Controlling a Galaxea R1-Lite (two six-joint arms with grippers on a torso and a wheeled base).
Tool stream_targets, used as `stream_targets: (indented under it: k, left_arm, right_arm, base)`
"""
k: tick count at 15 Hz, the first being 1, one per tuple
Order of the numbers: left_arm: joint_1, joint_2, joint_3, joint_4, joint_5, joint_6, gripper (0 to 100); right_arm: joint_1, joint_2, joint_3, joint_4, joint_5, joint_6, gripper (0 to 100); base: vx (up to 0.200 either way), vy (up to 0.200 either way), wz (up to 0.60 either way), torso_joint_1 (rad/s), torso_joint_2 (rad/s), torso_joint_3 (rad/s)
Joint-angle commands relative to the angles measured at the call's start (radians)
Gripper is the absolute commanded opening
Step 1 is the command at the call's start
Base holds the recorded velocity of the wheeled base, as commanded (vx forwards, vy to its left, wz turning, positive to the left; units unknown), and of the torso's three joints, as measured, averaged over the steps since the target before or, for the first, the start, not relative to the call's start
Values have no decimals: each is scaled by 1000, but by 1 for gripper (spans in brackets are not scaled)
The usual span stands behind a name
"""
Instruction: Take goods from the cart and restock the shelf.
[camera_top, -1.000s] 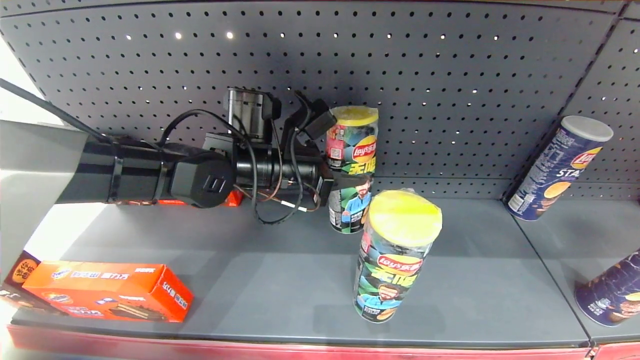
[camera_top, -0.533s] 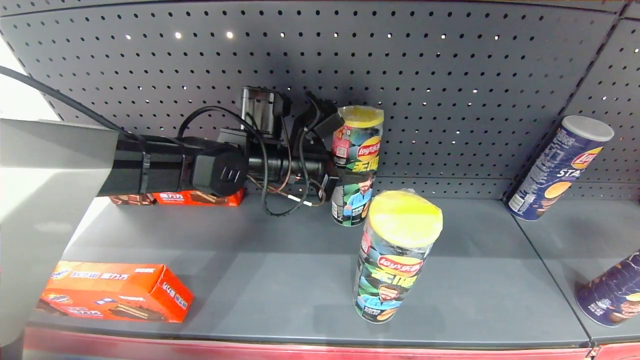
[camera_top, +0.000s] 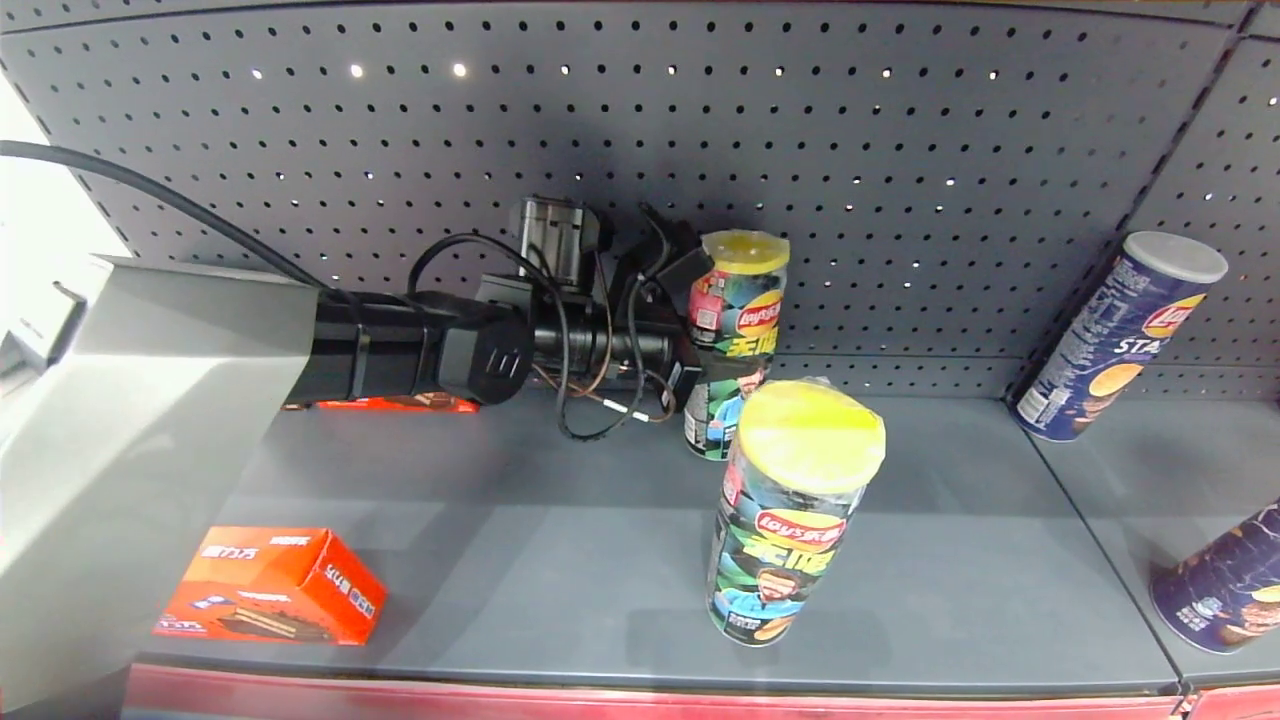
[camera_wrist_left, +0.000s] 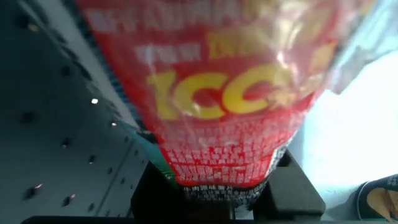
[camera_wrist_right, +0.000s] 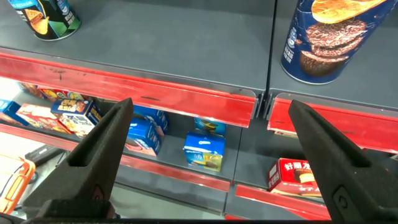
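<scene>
Can held at shelf (camera_top: 560, 560) back
Left arm (camera_top: 400, 345) stretched level, left gripper (camera_top: 712, 366) clamped on can (camera_top: 742, 300); right gripper (camera_wrist_right: 210, 107) spread wide.

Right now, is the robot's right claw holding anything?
No, the right gripper is open, its two dark fingers spread wide with the red shelf edge seen between them.

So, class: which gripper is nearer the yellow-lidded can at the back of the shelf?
Left. The left gripper is clamped on the back can; the right gripper hangs open in front of the shelf.
</scene>
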Motion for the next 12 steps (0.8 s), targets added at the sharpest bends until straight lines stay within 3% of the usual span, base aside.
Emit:
stream_targets:
  k: [1,2,3,5,12]
  left_arm:
    - [-7,15,0,-2,-4,0,0]
    - [-7,15,4,-4,-4,1,0]
    - [-7,15,7,-4,-4,14,100]
    - [-6,9,36,-1,-3,37,100]
    - [47,-189,260,-4,13,52,100]
  right_arm:
    - [0,2,0,-1,0,0,100]
    - [0,2,0,-1,0,0,100]
    - [0,2,0,-1,0,0,100]
    - [0,2,0,-1,0,0,100]
    - [0,2,0,-1,0,0,100]
  base:
    - [0,0,0,0,0,0]
    - [0,0,0,0,0,0]
    - [0,0,0,0,0,0]
    - [0,0,0,0,0,0]
    - [0,0,0,0,0,0]
